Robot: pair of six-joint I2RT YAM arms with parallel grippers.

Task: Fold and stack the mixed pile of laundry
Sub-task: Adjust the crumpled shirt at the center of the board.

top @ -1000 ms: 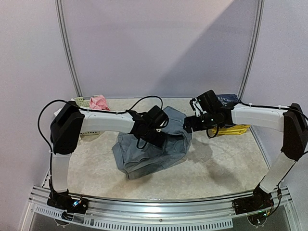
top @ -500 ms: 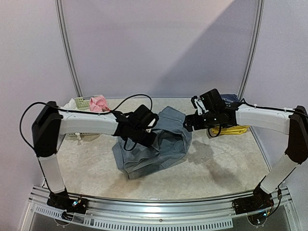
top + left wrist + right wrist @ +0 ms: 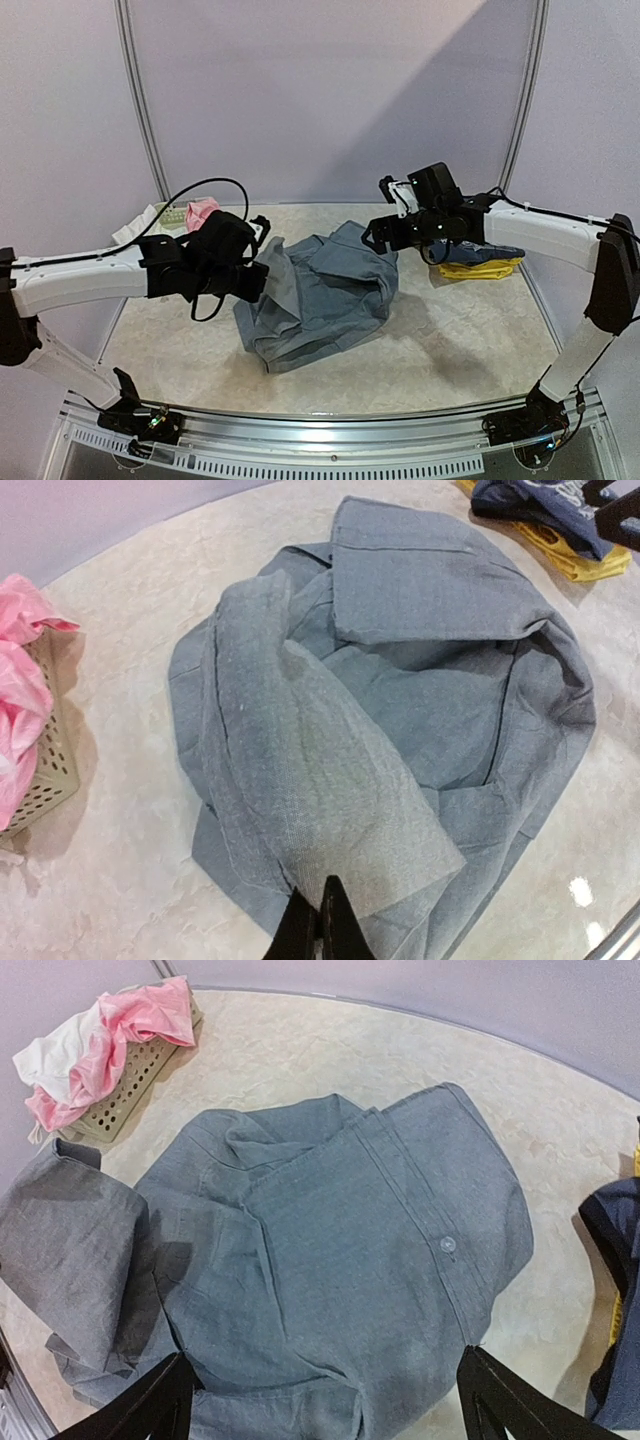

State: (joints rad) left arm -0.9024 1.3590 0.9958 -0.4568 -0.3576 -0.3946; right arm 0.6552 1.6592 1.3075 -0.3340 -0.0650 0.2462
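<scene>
The grey trousers [image 3: 330,300] lie crumpled mid-table, also in the left wrist view [image 3: 430,690] and the right wrist view [image 3: 350,1250]. My left gripper [image 3: 257,272] is shut on one end of the grey cloth [image 3: 320,910] and holds it lifted toward the left. My right gripper [image 3: 378,230] is open and empty, hovering over the trousers' far right part [image 3: 322,1360]. A navy printed tee [image 3: 487,250] lies on a yellow cloth [image 3: 480,268] at the right. Pink cloth [image 3: 205,212] and a white piece [image 3: 50,1055] hang in the basket.
The small pale-green lattice basket [image 3: 170,214] stands at the back left, also in the left wrist view [image 3: 50,770] and the right wrist view [image 3: 130,1085]. Marbled table top [image 3: 450,350] shows in front and right of the trousers. Walls close in behind and at the sides.
My left arm has drawn back to the left, pulling an end of the grey trousers up and out with it. My right gripper has moved a little back and left.
</scene>
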